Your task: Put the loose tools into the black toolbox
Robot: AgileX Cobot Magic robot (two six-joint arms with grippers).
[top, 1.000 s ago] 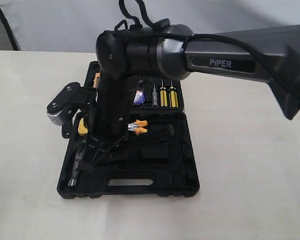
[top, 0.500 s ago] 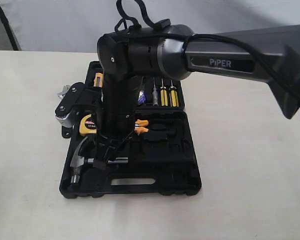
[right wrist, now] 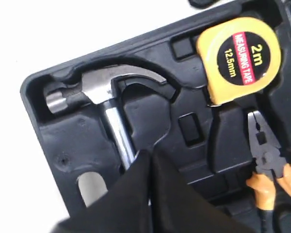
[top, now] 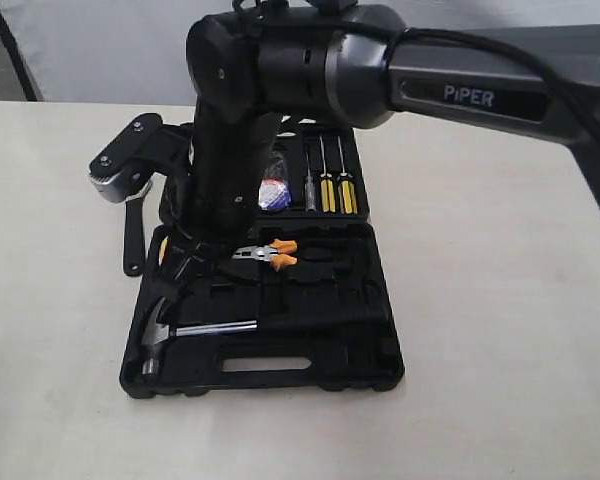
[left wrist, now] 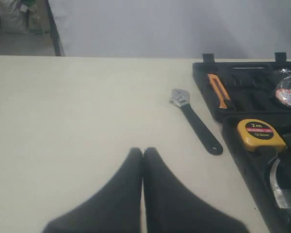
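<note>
The black toolbox (top: 365,310) lies open on the table. The steel claw hammer (top: 185,330) rests in a recess of its near half. In the right wrist view my right gripper (right wrist: 148,153) is shut and empty just above the hammer's shaft (right wrist: 117,128). The silver adjustable wrench (top: 132,235) lies on the table beside the box's left edge. The wrapped tape roll (top: 273,193) sits in the far half. My left gripper (left wrist: 143,150) is shut and empty over bare table, a short way from the wrench (left wrist: 196,124).
A yellow tape measure (right wrist: 240,58) and orange-handled pliers (top: 270,255) sit in the near half. Screwdrivers (top: 330,185) and an orange knife (left wrist: 218,90) fill the far half. The right arm (top: 280,80) reaches across over the box.
The right gripper let go of the hammer, which now lies in its recess, then rose and drew back a little. Its jaws have shut again.
</note>
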